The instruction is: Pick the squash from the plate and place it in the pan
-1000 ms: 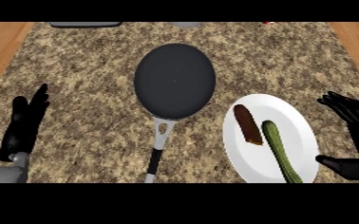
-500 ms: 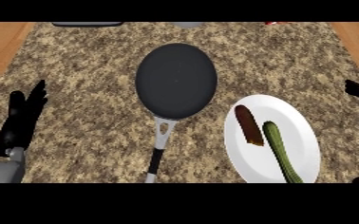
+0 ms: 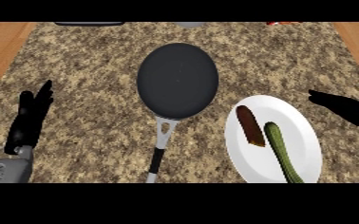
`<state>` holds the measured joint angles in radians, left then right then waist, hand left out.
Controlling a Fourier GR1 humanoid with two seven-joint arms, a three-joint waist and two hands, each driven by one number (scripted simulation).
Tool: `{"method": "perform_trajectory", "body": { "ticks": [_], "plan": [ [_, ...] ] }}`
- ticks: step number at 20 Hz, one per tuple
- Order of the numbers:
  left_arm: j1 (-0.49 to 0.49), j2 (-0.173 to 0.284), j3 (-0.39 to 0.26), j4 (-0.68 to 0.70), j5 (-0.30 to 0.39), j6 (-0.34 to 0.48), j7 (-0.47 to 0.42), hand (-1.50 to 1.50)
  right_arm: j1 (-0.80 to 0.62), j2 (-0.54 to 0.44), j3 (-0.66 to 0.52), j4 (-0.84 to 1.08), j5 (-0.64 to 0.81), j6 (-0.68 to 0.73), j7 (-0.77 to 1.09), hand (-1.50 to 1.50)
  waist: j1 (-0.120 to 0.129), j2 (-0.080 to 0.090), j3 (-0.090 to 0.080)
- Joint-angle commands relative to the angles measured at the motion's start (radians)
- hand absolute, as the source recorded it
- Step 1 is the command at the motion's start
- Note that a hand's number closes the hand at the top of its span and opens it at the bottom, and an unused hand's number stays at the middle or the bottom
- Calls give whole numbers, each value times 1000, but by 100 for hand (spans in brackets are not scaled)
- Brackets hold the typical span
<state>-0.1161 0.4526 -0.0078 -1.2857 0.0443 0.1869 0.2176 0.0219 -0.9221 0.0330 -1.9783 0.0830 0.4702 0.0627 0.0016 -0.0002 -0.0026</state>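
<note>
1. My left hand point(image 3: 29, 118) is at the left edge of the view, above the speckled stone surface point(image 3: 91, 76). Its fingers are straight and close together, pointing to the far side, and they hold nothing.
2. My right hand point(image 3: 340, 105) shows only partly at the right edge. I see dark fingers pointing to the left, spread a little, and nothing is between them. This hand is just beside the far right part of the plate, but I cannot tell if it touches the rim.
3. The white plate point(image 3: 308, 137) lies on the surface at the near right. Its near part is cut by the edge of the view.
4. The squash point(image 3: 282, 153), long and green, lies on the plate, on its right half. It goes from the middle of the plate toward the near edge.
5. A second thing, a brown long piece point(image 3: 250, 126), lies on the same plate, just left of the squash. I cannot say what food it is.
6. The black pan point(image 3: 178, 79) stands in the middle of the surface, left of the plate and apart from it. Nothing lies inside it.
7. The pan handle point(image 3: 160, 149) points to the near side, grey close to the pan, then black, and grey again at the visible end.
</note>
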Motion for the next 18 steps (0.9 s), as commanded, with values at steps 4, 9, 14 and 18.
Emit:
{"method": "perform_trajectory", "body": {
  "ticks": [4,9,14,18],
  "plan": [
    [7,9,22,-35,-16,-10,14,0,-84,38,166,33,198,69,117,-150,13,2,3],
    [-19,9,50,-35,-15,-46,48,0,-8,154,243,-73,302,71,229,-150,-3,-1,3],
    [42,-32,56,-86,-42,-48,28,0,-16,203,241,61,472,50,104,-150,1,0,3],
    [59,-4,106,-46,-26,-106,-5,0,7,240,247,32,531,65,144,-150,0,-1,3]
  ]
}}
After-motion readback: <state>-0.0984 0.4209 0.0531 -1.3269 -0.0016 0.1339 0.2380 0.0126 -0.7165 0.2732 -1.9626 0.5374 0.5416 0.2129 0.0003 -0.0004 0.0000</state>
